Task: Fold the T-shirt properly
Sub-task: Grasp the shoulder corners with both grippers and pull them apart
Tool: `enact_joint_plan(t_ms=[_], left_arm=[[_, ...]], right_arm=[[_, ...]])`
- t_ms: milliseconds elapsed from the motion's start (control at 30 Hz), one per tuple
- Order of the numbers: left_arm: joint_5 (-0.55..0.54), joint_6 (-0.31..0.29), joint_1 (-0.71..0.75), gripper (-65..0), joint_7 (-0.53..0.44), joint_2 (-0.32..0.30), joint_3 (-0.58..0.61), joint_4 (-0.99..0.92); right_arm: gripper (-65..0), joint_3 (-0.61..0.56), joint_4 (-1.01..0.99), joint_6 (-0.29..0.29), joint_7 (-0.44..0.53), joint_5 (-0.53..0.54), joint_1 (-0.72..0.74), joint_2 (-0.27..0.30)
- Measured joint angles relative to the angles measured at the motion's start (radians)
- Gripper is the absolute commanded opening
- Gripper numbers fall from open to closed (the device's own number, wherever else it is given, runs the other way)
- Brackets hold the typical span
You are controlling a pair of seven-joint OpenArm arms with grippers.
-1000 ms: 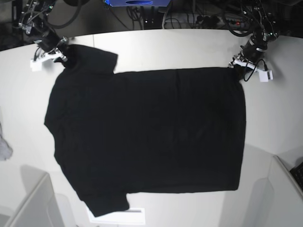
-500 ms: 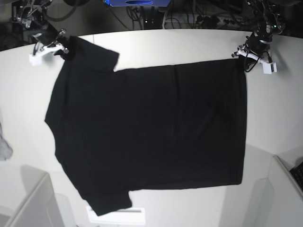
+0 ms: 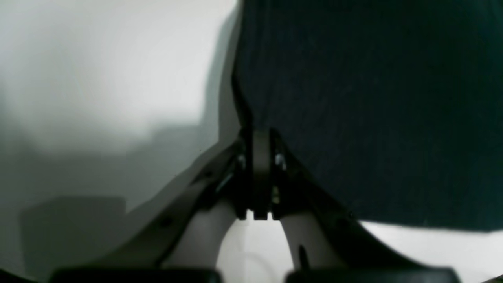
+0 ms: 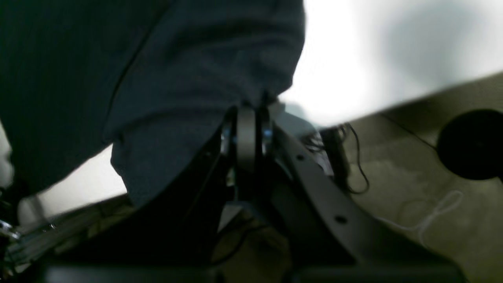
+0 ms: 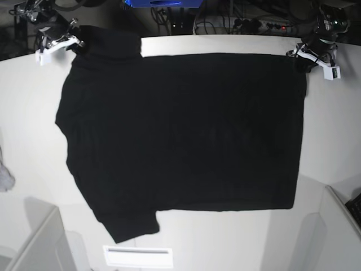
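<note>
1. At far left of the base view, right gripper [image 5: 72,43], white with black fingers, pressed together and pinching the far sleeve of the large black short-sleeved cloth T-shirt [image 5: 180,135]; in the right wrist view, same closed jaws with dark cloth bunched at the tips [image 4: 245,114].
2. Small grey-white cloth scrap [image 5: 4,178] at the left edge of the white table [image 5: 28,124], apart from the T-shirt, not involved.
3. In the middle, T-shirt spread wide with plain side up, far edge lifted and stretched between both grippers, near edge and near sleeve hanging toward the near side. Probably held so to keep the cloth flat and without wrinkles before a fold.
4. White flat label [image 5: 138,257] just beside the near sleeve.
5. At far right, left gripper [image 5: 302,55] closed on the far hem corner; in the left wrist view, jaws tight together [image 3: 255,137] with the cloth edge between them.
</note>
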Motion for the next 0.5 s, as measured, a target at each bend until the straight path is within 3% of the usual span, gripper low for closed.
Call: enact_joint_plan(t_ms=[500], left_arm=[[-0.006, -0.003, 0.060, -65.0, 0.001, 0.003, -0.003, 0.031]], right_arm=[[-65.0, -0.008, 0.215, -0.010, -0.016, -0.008, -0.047, -0.038]])
